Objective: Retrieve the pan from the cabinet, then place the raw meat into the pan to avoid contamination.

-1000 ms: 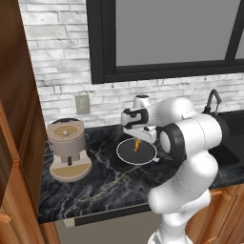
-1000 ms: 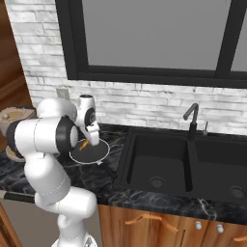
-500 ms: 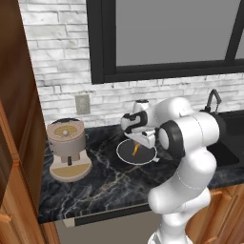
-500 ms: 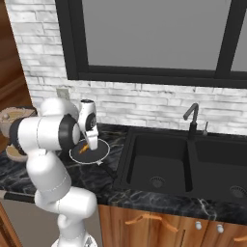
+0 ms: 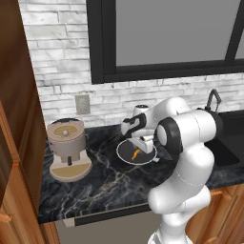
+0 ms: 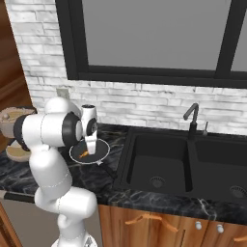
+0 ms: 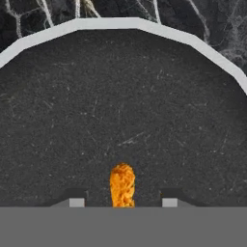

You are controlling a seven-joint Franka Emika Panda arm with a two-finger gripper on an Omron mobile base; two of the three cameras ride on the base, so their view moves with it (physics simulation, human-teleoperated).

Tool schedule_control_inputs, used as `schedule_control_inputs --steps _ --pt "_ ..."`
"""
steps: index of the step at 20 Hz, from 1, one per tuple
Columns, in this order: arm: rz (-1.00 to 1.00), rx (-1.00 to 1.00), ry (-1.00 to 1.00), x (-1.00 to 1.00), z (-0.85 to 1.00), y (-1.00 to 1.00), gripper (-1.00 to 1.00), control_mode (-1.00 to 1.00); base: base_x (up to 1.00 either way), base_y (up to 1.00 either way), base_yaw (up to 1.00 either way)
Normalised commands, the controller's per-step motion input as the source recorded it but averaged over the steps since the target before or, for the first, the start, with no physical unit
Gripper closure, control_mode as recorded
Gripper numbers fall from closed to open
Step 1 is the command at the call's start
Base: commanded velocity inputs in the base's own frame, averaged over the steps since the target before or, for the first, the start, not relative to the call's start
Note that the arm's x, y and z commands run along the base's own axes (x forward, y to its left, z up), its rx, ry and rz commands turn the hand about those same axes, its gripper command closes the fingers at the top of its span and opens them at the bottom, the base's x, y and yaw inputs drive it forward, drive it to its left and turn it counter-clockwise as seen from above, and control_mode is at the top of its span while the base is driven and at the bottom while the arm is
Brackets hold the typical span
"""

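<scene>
Gripper [image 7: 120, 201] jaws standing apart beside the raw meat [image 7: 122, 185] in the pan [image 7: 123, 24]; lifting straight up seems wisest.

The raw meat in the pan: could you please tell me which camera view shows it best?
The hand view: the raw meat appears large, lying on the pan's black inside between the fingertips. In the left base view it is a small orange sliver in the pan; in the right base view it is smaller, beside the arm.
</scene>
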Motion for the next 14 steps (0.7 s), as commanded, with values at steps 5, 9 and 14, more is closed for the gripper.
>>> schedule_control_inputs --steps 5,9,14 --pt "-0.04 0.0 0.0 0.03 0.0 0.0 -1.0 -1.0 0.0 0.0 0.0" --pt "0.0 -0.04 0.05 0.02 0.23 0.0 -1.0 -1.0 0.0 0.0 0.0" --pt "-0.01 -0.17 0.15 0.01 0.6 0.0 -1.0 -1.0 0.0 0.0 0.0"
